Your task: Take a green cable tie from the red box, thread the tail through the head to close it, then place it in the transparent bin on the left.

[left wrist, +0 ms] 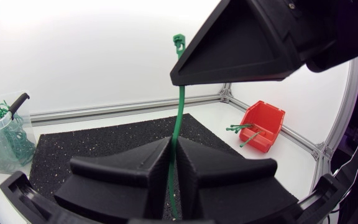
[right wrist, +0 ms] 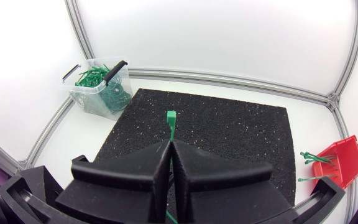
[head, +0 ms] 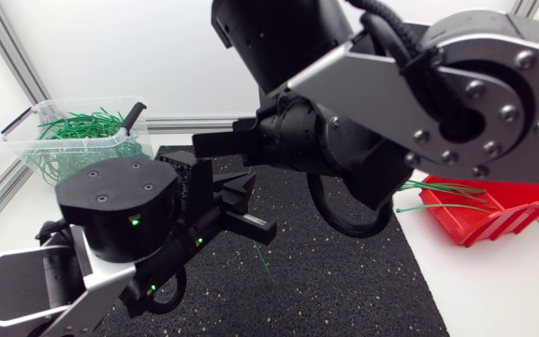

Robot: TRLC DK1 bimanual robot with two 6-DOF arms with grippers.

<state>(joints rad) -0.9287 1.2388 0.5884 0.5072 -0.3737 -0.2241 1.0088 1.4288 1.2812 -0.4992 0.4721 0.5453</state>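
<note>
One green cable tie (left wrist: 179,106) is gripped by both arms above the black mat (head: 344,271). My left gripper (left wrist: 174,144) is shut on its strap, which rises ahead of the fingers to the tie's head (left wrist: 178,41). My right gripper (right wrist: 171,144) is shut on the same tie just below the head (right wrist: 171,118), and in the left wrist view it shows as a black wedge (left wrist: 247,43) close above. In the head view the two grippers meet over the mat's left part, and the tail (head: 263,260) hangs below them. The red box (head: 494,211) holds more green ties.
The transparent bin (head: 73,140), with several closed green ties inside and a black handle, stands at the back left beside the mat. The red box (left wrist: 263,124) sits off the mat at the right. Aluminium rails (right wrist: 229,78) edge the white table.
</note>
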